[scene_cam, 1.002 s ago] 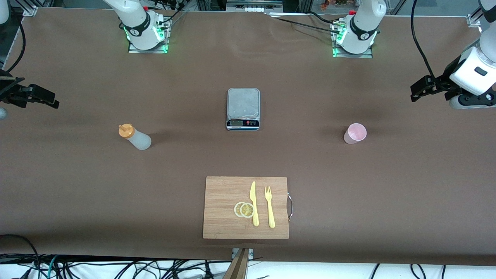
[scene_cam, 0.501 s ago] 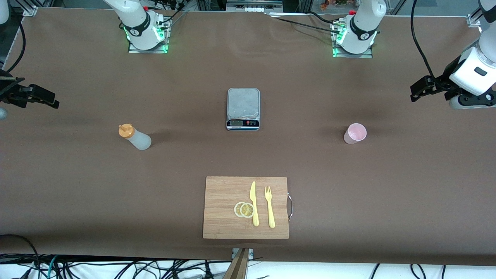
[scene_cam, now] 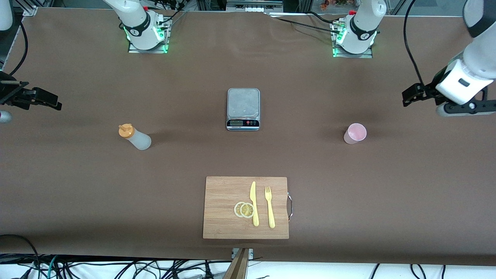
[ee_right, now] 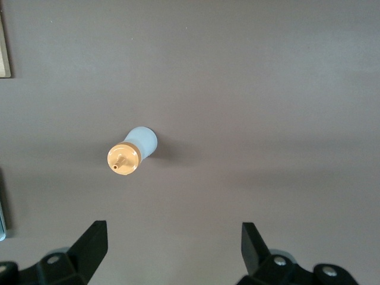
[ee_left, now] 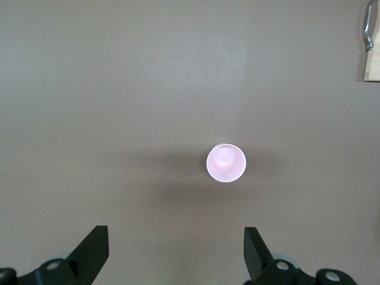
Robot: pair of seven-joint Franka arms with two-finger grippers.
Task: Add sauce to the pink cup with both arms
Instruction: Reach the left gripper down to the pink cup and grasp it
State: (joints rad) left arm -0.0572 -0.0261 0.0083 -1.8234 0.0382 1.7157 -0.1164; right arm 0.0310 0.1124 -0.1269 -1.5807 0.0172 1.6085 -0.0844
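The sauce bottle (scene_cam: 133,137), whitish with an orange nozzle cap, stands upright toward the right arm's end of the table; it also shows in the right wrist view (ee_right: 132,152). The pink cup (scene_cam: 355,133) stands upright toward the left arm's end; it also shows in the left wrist view (ee_left: 226,163). My left gripper (scene_cam: 410,95) is open and empty, high over the bare table at the left arm's end, apart from the cup. Its own view shows the jaws spread wide (ee_left: 176,237). My right gripper (scene_cam: 51,103) (ee_right: 174,234) is open and empty over the table's right-arm end, apart from the bottle.
A silver scale (scene_cam: 243,108) sits mid-table between bottle and cup. Nearer the front camera lies a wooden cutting board (scene_cam: 223,193) with a yellow knife (scene_cam: 254,203), a yellow fork (scene_cam: 269,207) and lemon slices (scene_cam: 244,209).
My left gripper has shifted a little toward the cup. My right gripper has barely moved. The bottle and cup have not moved.
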